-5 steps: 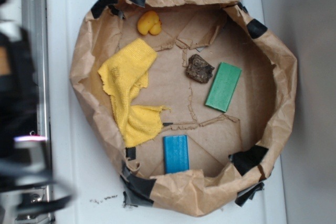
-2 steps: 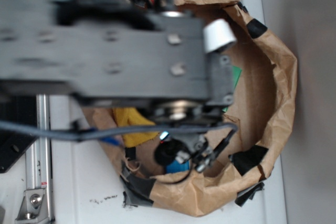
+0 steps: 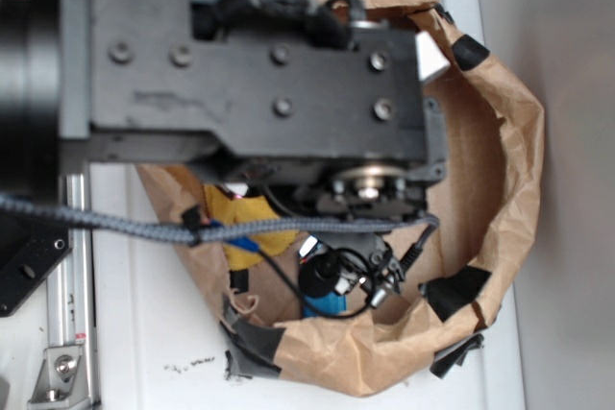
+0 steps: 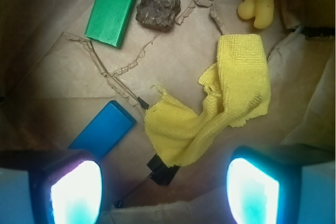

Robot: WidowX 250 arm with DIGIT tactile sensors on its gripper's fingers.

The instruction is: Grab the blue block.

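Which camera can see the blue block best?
The wrist view: the blue block lies almost wholly in sight on the brown paper, near the open pincer. In the exterior view the arm hides all but a blue sliver.

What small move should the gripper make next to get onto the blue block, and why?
Probably shift sideways toward the blue block, then lower. In the wrist view the open gripper is centred over the yellow cloth's lower end, with the block off toward one finger, not between them.

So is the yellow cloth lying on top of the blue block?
No, in the wrist view the yellow cloth lies beside the blue block, with bare brown paper between them.
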